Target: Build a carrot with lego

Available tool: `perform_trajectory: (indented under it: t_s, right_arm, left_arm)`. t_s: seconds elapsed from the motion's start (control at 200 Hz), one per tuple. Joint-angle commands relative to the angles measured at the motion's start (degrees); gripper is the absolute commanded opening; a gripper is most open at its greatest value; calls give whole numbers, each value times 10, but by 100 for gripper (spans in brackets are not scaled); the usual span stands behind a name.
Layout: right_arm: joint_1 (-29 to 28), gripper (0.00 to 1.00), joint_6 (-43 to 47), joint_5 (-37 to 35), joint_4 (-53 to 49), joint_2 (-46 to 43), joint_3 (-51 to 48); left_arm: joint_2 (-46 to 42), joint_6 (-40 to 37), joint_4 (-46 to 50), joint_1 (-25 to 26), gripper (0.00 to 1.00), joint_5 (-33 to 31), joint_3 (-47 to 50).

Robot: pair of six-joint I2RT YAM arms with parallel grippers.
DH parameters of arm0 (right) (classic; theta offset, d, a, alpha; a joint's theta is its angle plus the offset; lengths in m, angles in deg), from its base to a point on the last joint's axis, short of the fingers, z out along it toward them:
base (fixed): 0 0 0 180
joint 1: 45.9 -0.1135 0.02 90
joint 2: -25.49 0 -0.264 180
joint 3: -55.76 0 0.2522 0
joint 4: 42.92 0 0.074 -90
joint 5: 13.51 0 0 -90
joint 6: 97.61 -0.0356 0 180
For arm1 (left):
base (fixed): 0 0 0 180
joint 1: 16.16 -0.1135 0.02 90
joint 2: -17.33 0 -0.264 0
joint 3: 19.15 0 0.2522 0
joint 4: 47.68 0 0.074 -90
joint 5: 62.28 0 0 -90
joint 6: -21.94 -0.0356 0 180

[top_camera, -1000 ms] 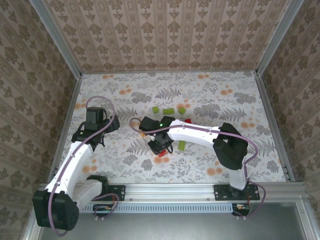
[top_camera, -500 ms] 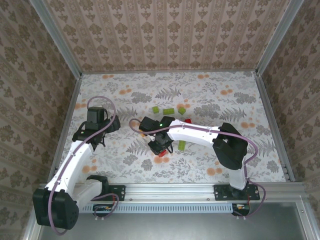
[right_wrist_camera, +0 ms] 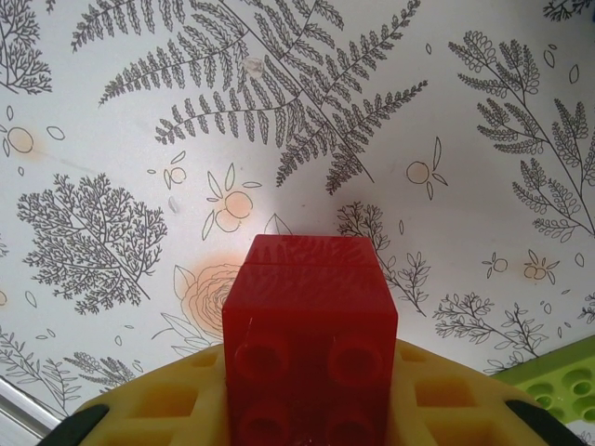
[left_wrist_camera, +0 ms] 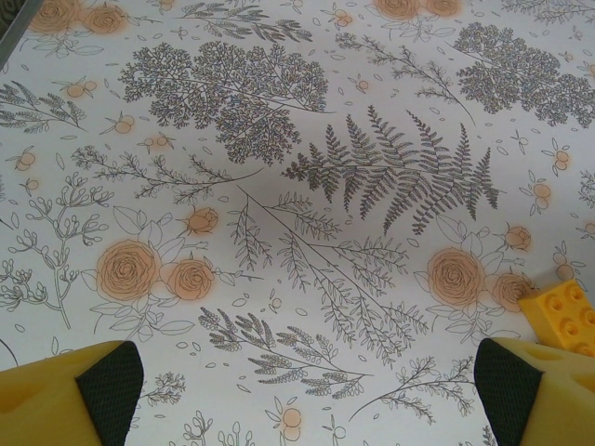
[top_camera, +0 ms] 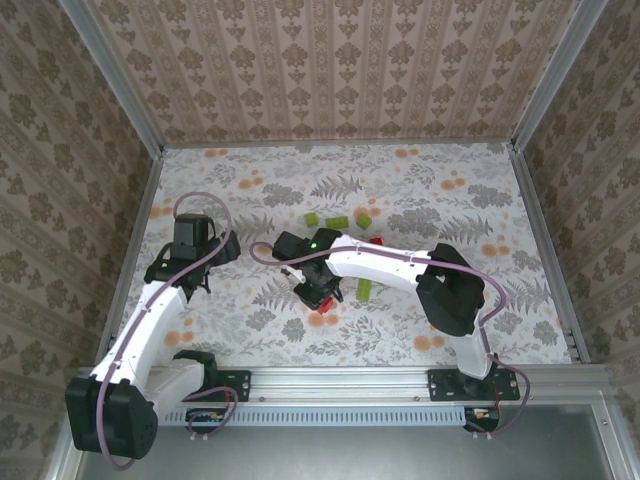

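My right gripper (top_camera: 318,292) hangs low over the middle of the table, shut on a red lego block (right_wrist_camera: 311,321). A seam across the block shows it is two bricks joined, studs facing the camera, between the yellow fingers (right_wrist_camera: 163,400). In the top view the red block (top_camera: 322,304) pokes out below that gripper. My left gripper (top_camera: 190,262) stands open over bare floral cloth at the left, nothing between its fingers (left_wrist_camera: 65,400). An orange-yellow lego brick (left_wrist_camera: 562,316) lies just beside its right finger. The carrot is out of view.
Three green bricks (top_camera: 338,224) lie in a row behind the right gripper, and one more green brick (top_camera: 366,291) sits to its right, also seen as the green brick (right_wrist_camera: 558,381). A loose red brick (top_camera: 376,241) lies near the right forearm. Patterned walls close in the table.
The right arm has shifted slightly left with the red block still in its grip. The left arm has not moved.
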Motion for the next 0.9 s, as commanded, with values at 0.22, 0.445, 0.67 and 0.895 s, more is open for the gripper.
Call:
perform_trajectory:
  t_s: [0.22, 0.445, 0.67, 0.895]
  right_arm:
    - [-4, 30, 44, 6, -34, 14, -14]
    - [-4, 39, 57, 4, -21, -4, -23]
    - [-3, 58, 60, -5, -13, -31, -33]
    - [-2, 69, 62, -4, -7, -73, -38]
  left_arm:
    - [3, -9, 4, 3, 95, -9, -23]
    - [3, -10, 5, 4, 95, -11, -24]
    - [6, -10, 6, 5, 95, -12, -25]
    - [7, -11, 7, 6, 95, -13, -26]
